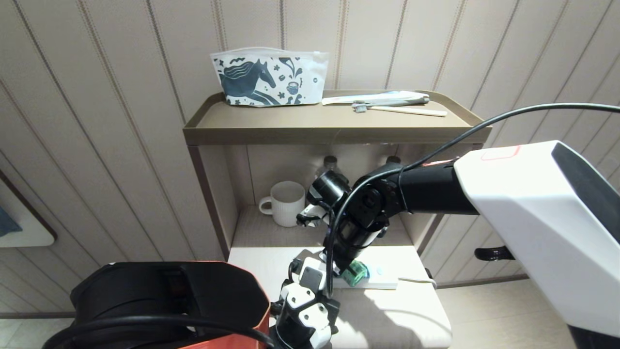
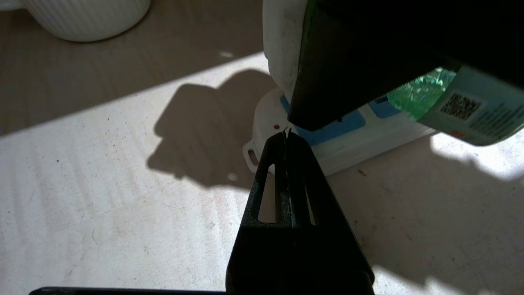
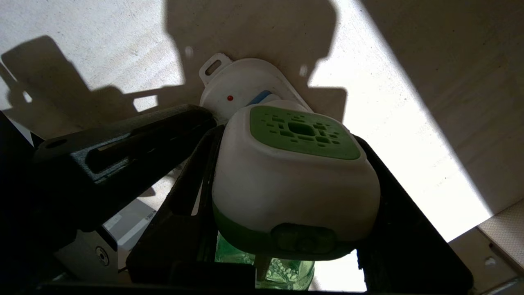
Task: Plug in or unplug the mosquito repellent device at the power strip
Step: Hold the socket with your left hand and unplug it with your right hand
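Here the right gripper (image 3: 286, 196) clasps the mosquito repellent device (image 3: 294, 180), one dark finger pressed against each side of its white-and-green head, and holds it over the near end of the power strip (image 3: 237, 84). In the head view the device (image 1: 356, 274) shows only as a patch of green bottle under the right wrist, at about five o'clock from the white mug (image 1: 286, 203), and it sits over the left part of the power strip (image 1: 382, 278) on the pale low table (image 1: 387, 320). Whether its pins are seated in a socket cannot be told (the head hides the join). The left gripper (image 2: 285, 137) has its fingers pressed together with nothing between them, their tip just at the rounded end of the strip (image 2: 348, 141), close by its small red dot. From that side the labelled green bottle (image 2: 450, 102) juts out at three o'clock, tilted above the blue socket faces. On the shelf unit (image 1: 334, 128) behind, a horse-print pouch (image 1: 269, 80) stands at eleven o'clock and a toothbrush (image 1: 402, 110) lies at one o'clock.
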### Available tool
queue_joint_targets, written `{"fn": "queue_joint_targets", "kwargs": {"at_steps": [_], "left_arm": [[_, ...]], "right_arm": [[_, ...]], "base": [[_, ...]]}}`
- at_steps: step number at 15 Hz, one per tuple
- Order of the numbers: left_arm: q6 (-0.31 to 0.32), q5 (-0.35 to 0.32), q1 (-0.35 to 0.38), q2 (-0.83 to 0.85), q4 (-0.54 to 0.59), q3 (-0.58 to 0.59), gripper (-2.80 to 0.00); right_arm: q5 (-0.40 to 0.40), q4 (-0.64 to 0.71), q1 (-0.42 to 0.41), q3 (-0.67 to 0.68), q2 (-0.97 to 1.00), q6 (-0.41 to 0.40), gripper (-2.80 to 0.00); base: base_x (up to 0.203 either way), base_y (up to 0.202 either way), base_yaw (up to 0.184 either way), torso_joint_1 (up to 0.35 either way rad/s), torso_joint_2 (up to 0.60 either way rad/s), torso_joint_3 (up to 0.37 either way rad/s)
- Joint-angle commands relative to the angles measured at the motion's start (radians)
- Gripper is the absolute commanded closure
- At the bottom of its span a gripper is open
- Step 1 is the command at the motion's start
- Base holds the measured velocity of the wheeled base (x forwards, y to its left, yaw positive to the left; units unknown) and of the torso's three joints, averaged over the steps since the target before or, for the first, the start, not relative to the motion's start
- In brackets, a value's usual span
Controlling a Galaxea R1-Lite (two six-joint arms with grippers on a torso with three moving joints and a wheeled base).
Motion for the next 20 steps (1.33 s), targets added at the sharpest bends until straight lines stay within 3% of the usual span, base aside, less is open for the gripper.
{"fn": "queue_joint_targets", "kwargs": {"at_steps": [1, 20], "left_arm": [[-0.001, 0.004, 0.0, -0.012, -0.006, -0.004, 0.0], [-0.012, 0.002, -0.006, 0.053, -0.019, -0.015, 0.0]], "right_arm": [[0.003, 0.004, 0.001, -0.006, 0.007, -0.001, 0.0], [-0.003, 0.009, 0.001, -0.028, -0.051, 0.002, 0.0]], "base": [[0.0, 0.0, 0.0, 0.0, 0.0, 0.0], [0.0, 0.0, 0.0, 0.0, 0.0, 0.0]]}}
